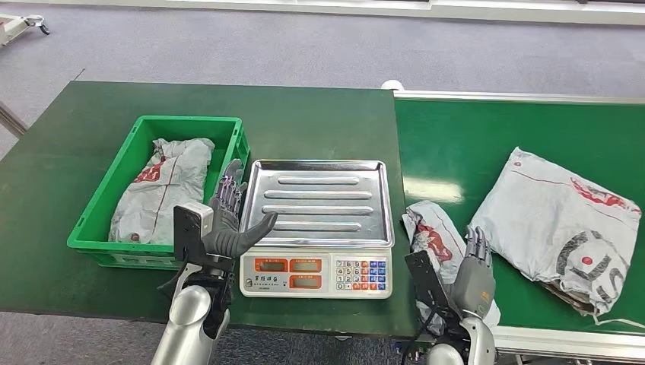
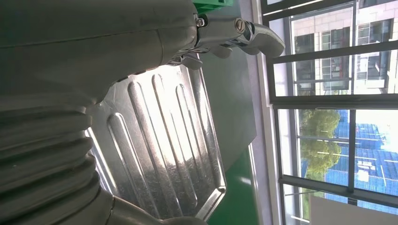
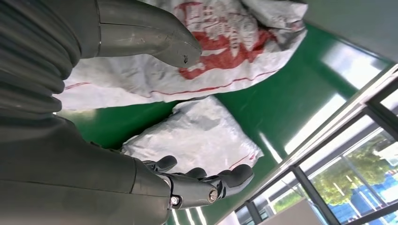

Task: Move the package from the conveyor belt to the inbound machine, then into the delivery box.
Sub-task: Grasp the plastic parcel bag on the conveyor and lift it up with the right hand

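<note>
Head view: right hand [image 1: 475, 268], fingers spread and empty, partly hides a crumpled grey plastic package [image 1: 428, 237] beside the ribbed steel scale tray [image 1: 323, 199]; left hand [image 1: 230, 226] released at the tray's edge.

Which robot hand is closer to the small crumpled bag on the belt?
Right. The right hand hovers open beside the small crumpled bag. The left hand is across the scale, by the green bin.

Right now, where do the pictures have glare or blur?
Head view: window glare on the conveyor belt beside the small package. Left wrist view: the scale tray shines brightly. Right wrist view: the near robot hand looks soft.
</note>
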